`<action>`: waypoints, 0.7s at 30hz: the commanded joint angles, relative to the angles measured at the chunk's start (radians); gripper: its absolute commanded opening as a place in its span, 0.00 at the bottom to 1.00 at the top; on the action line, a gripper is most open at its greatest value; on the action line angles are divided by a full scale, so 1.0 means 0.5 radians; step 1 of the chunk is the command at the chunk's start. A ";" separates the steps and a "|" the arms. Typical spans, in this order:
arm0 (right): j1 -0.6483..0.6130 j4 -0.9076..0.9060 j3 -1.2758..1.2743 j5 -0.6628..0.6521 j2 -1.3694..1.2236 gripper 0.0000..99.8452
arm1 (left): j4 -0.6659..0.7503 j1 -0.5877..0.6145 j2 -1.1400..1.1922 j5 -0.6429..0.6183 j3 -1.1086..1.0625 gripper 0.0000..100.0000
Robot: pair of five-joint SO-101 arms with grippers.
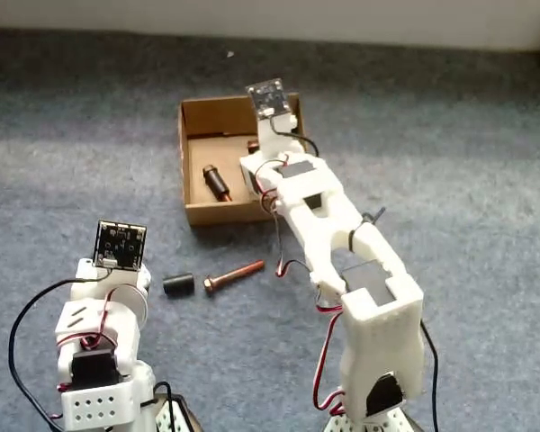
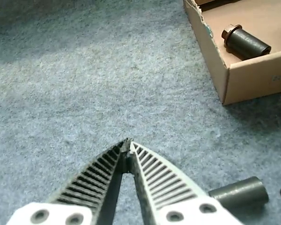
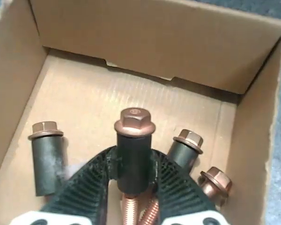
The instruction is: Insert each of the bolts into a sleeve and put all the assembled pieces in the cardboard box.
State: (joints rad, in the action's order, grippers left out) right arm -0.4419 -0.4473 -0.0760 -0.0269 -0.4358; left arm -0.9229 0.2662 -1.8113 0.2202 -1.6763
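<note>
Left gripper (image 2: 128, 144), closed tight, hangs over carpet (image 2: 84, 70) near a sleeve (image 2: 239, 193) and cardboard box (image 2: 257, 77)
</note>
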 commanded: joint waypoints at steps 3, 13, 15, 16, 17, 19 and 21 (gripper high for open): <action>-0.026 -0.155 0.124 -0.028 0.133 0.01 | 0.021 -0.023 -0.020 0.012 -0.032 0.01; -0.054 -0.354 0.115 -0.025 0.305 0.09 | 0.021 -0.023 -0.020 0.012 -0.032 0.01; -0.054 -0.358 0.109 -0.021 0.315 0.14 | 0.021 -0.023 -0.020 0.012 -0.032 0.01; -0.054 -0.367 0.109 -0.021 0.315 0.15 | 0.021 -0.023 -0.020 0.012 -0.032 0.01; -0.054 -0.407 0.112 -0.021 0.315 0.15 | 0.021 -0.023 -0.020 0.012 -0.032 0.01; -0.057 -0.514 0.124 -0.021 0.321 0.15 | 0.021 -0.023 -0.020 0.012 -0.032 0.01; -0.060 -0.597 0.167 -0.018 0.361 0.15 | 0.021 -0.023 -0.020 0.012 -0.032 0.01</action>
State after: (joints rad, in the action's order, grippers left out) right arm -0.4603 -0.6928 -0.0529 -0.0284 -0.3422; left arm -0.9229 0.2662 -1.8113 0.2202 -1.6763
